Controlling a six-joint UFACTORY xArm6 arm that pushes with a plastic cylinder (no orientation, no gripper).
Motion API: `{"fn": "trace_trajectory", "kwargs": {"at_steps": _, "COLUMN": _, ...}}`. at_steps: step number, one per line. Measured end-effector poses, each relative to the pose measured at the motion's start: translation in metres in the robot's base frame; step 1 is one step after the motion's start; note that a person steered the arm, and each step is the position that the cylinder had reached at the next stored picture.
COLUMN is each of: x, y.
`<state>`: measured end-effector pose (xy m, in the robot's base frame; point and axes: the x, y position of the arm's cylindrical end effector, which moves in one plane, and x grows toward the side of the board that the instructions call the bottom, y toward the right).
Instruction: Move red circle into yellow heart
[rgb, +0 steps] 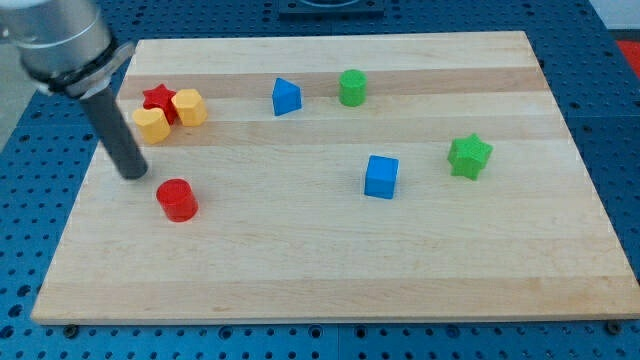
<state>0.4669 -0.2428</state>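
Note:
The red circle (177, 199) is a short red cylinder at the view's lower left of the wooden board. The yellow heart (151, 125) lies at the view's upper left, touching a red star (158, 99). My tip (134, 174) rests on the board just up and to the left of the red circle, a small gap apart, and below the yellow heart. The rod rises from it to the arm at the view's top left corner.
A yellow hexagon (190, 106) touches the red star's right side. A blue triangle (286, 97) and a green cylinder (352, 87) sit near the view's top. A blue cube (381, 176) and a green star (469, 156) lie at the right. The board (330, 270) ends close to the left blocks.

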Motion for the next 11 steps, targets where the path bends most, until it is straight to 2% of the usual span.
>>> {"fn": "trace_trajectory", "kwargs": {"at_steps": 1, "x": 0.051, "y": 0.003}}
{"fn": "trace_trajectory", "kwargs": {"at_steps": 2, "x": 0.073, "y": 0.054}}
{"fn": "trace_trajectory", "kwargs": {"at_steps": 3, "x": 0.061, "y": 0.091}}
{"fn": "trace_trajectory", "kwargs": {"at_steps": 5, "x": -0.003, "y": 0.091}}
{"fn": "trace_trajectory", "kwargs": {"at_steps": 7, "x": 0.051, "y": 0.092}}
{"fn": "trace_trajectory", "kwargs": {"at_steps": 8, "x": 0.064, "y": 0.075}}
{"fn": "trace_trajectory", "kwargs": {"at_steps": 9, "x": 0.039, "y": 0.066}}
{"fn": "trace_trajectory", "kwargs": {"at_steps": 11, "x": -0.057, "y": 0.066}}
